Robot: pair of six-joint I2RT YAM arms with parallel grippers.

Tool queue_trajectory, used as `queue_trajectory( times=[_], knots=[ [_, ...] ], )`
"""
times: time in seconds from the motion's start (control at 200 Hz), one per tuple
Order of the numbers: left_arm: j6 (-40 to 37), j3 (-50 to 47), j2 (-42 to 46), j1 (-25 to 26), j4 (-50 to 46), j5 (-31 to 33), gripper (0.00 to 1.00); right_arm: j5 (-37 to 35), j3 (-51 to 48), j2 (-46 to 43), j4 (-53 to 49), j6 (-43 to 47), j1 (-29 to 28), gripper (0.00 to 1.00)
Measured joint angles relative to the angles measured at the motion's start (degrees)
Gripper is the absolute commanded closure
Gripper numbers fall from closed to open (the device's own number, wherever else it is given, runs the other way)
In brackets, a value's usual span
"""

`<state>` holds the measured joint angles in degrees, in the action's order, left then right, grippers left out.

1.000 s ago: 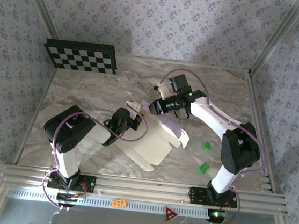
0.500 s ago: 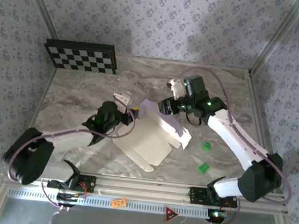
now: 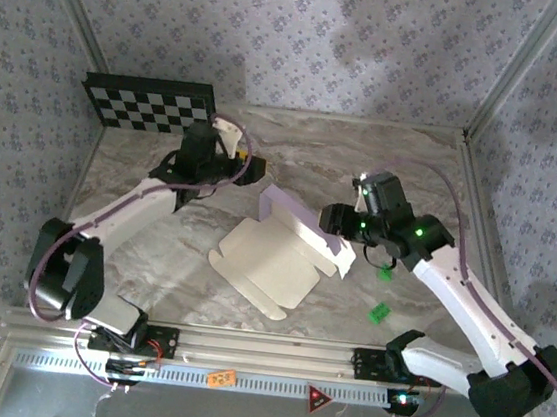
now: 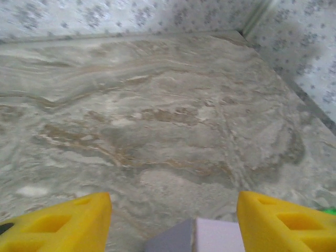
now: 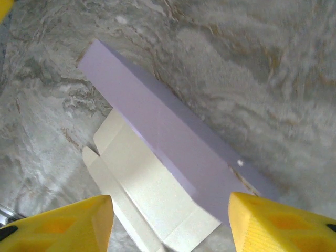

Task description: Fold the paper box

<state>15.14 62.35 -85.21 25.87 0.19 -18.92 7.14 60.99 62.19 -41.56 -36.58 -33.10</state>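
Paper box (image 3: 271, 260) lying part-folded on the marble table (image 3: 414, 164), well apart from the checkerboard panel (image 3: 149, 104), toward the near right of it; lavender side raised, cream flaps flat. Left gripper (image 3: 245, 169) just right of the panel, yellow fingers (image 4: 58, 223) spread wide, nothing held; box corner low between them, seemingly untouched. Right gripper (image 3: 330, 217) beyond the box from the panel, likewise wide open and empty.

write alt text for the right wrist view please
A partly folded paper box lies on a marbled table, its pale lavender panel running diagonally beside a flat cream part with flaps. Two yellow fingers frame the bottom corners, spread apart and holding nothing.
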Motion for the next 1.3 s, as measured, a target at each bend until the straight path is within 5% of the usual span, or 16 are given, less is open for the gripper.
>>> queue_trajectory(
  times=[0.28,0.63,1.299],
  knots=[
    [-0.1,9.9,-12.5,0.0,-11.0,-9.0,0.4,0.1,-10.1,-1.0,6.9,-13.7,-0.2,0.37],
    [-0.7,13.2,-17.6,-0.2,-16.9,-15.2,0.41,3.4,-12.0,5.5,15.3,-15.9,0.0,0.39],
    [1.1,-2.7,-1.3,-2.2,-18.0,-9.2,0.41,14.0,16.6,34.4,4.0,8.8,5.9,0.39]
  ],
)
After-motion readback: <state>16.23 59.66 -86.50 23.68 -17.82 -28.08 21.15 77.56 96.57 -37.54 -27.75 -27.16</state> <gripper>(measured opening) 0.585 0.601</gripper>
